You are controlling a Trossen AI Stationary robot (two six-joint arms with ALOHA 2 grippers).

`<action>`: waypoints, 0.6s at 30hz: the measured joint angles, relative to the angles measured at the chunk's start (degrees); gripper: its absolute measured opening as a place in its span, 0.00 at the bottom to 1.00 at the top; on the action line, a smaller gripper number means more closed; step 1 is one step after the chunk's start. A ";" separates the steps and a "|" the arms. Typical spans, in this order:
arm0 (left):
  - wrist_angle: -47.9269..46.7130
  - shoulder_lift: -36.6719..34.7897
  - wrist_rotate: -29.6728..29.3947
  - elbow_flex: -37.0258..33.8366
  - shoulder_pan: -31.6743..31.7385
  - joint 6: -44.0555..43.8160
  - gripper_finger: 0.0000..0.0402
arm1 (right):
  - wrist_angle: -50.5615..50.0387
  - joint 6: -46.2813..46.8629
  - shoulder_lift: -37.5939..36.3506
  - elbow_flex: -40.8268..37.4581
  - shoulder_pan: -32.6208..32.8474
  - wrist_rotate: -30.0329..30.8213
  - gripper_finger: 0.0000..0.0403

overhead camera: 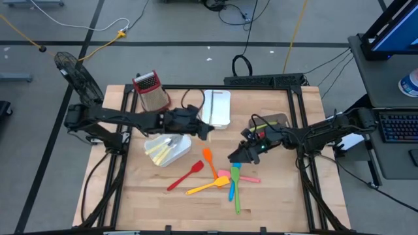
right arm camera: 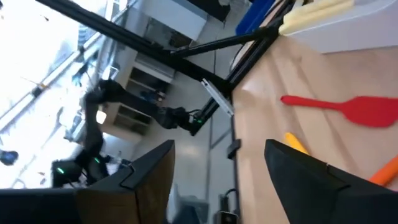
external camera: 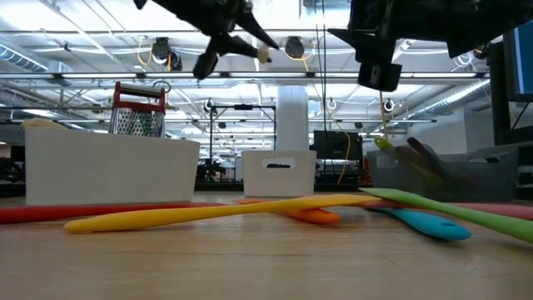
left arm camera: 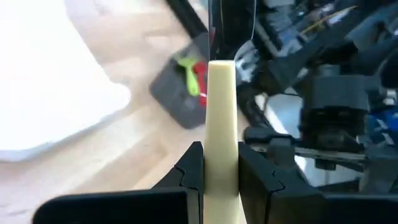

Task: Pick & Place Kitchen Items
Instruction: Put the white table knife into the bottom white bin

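A cream utensil [left arm camera: 221, 106] is lifted over the table's middle, with my left gripper [overhead camera: 204, 130] shut on it near a white bin [overhead camera: 217, 108]. My right gripper [overhead camera: 235, 155] hangs open and level above the loose utensils, its fingers [right arm camera: 146, 171] with nothing between them. Lying flat on the wood are a red spatula [overhead camera: 185, 176], an orange one [overhead camera: 209, 160], a yellow one [overhead camera: 208, 186], a pink one [overhead camera: 228, 177], a blue one [overhead camera: 231, 188] and a green one [overhead camera: 236, 196]. A pale bin [overhead camera: 168, 149] at centre left holds cream and yellow pieces. My left gripper pinches the cream utensil's slim shaft [left arm camera: 221, 155] between its two fingers [left arm camera: 189, 168]. The fingers come from the table's left, slanting a little downward, and lie across the shaft. The utensil sticks out from the fingertips toward the table's far side, clear of the table.
A metal grater with a red top [overhead camera: 149, 91] stands at the far left. A grey bin [overhead camera: 275, 123] at the far right holds a green and a red piece. The two grippers are close together over the table's middle. Bare wood lies along the near edge.
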 joint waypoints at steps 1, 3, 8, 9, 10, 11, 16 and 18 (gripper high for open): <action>-3.82 -1.75 -0.13 -0.06 0.19 -0.34 0.13 | -0.02 -1.40 0.00 -0.04 0.00 0.02 0.58; -10.33 -3.86 -0.63 -0.33 0.31 -1.16 0.13 | -0.51 -4.90 0.00 0.00 -0.02 0.23 0.56; -23.80 -7.94 -1.61 -0.20 -0.36 -6.57 0.13 | -1.22 -13.26 -0.05 0.01 -0.02 2.11 0.48; -25.98 -8.77 -1.42 -0.01 -0.56 -7.93 0.13 | -1.48 -14.81 -0.11 -0.04 -0.02 2.75 0.45; -29.08 -9.42 -1.27 -0.15 -0.90 -8.81 0.13 | -1.50 -16.27 -0.15 -0.10 -0.02 3.45 0.43; -32.12 -9.72 -1.05 -0.15 -1.13 -9.96 0.13 | -1.70 -17.87 -0.23 -0.06 -0.13 4.14 0.40; -40.50 -10.34 0.59 -0.20 -2.61 -13.66 0.13 | -2.92 -23.43 -0.81 -0.02 -0.98 5.47 0.25; -42.25 -10.23 1.34 -0.23 -2.99 -14.43 0.13 | -3.54 -24.98 -1.20 -0.08 -1.22 6.44 0.19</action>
